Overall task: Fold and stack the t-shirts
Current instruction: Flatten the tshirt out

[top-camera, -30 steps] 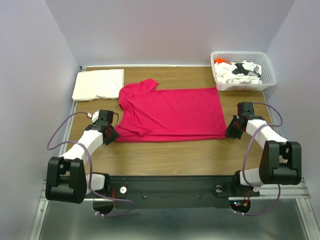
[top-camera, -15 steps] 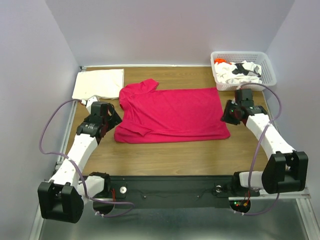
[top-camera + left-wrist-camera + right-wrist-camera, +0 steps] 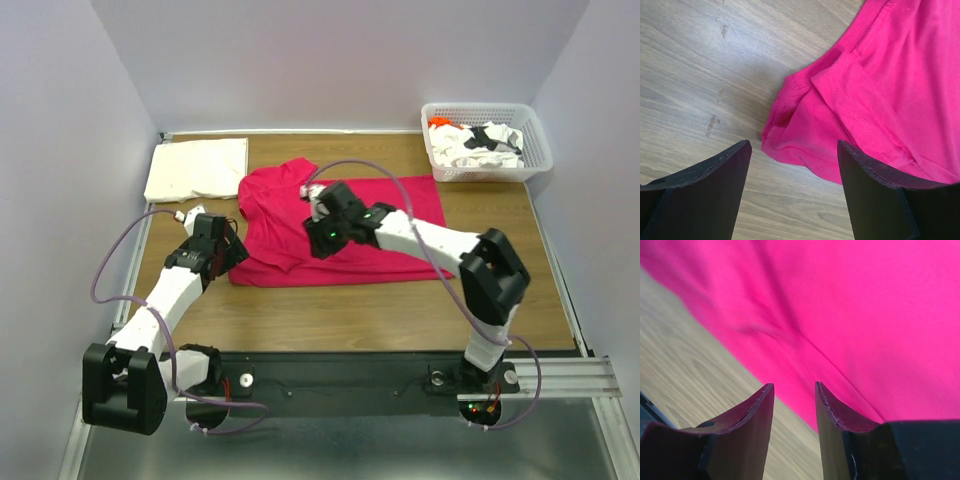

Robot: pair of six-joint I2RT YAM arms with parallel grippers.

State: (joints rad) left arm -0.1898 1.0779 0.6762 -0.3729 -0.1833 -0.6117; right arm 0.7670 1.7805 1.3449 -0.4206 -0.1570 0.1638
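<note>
The magenta-red t-shirt (image 3: pixel 390 205) lies flat across the middle of the table, with its collar and sleeve at the left. My left gripper (image 3: pixel 232 252) is open at the shirt's near-left corner. The left wrist view shows its jaws (image 3: pixel 793 145) wide apart low over the wood, with the folded sleeve hem (image 3: pixel 840 95) just ahead. My right arm reaches across the shirt. Its gripper (image 3: pixel 321 238) hovers over the left-middle part, with the jaws (image 3: pixel 794 385) slightly apart and holding nothing. A folded cream-white t-shirt (image 3: pixel 197 168) lies at the back left.
A white lattice basket (image 3: pixel 540 150) stands at the back right, holding crumpled white, black-print and orange shirts (image 3: pixel 480 143). The right arm's cable arcs over the shirt. Bare wood (image 3: pixel 340 310) shows between the shirt and the near edge.
My right arm has swung from the shirt's right edge leftward across it, to over its left-middle part. My left gripper has moved a little closer to the near-left corner.
</note>
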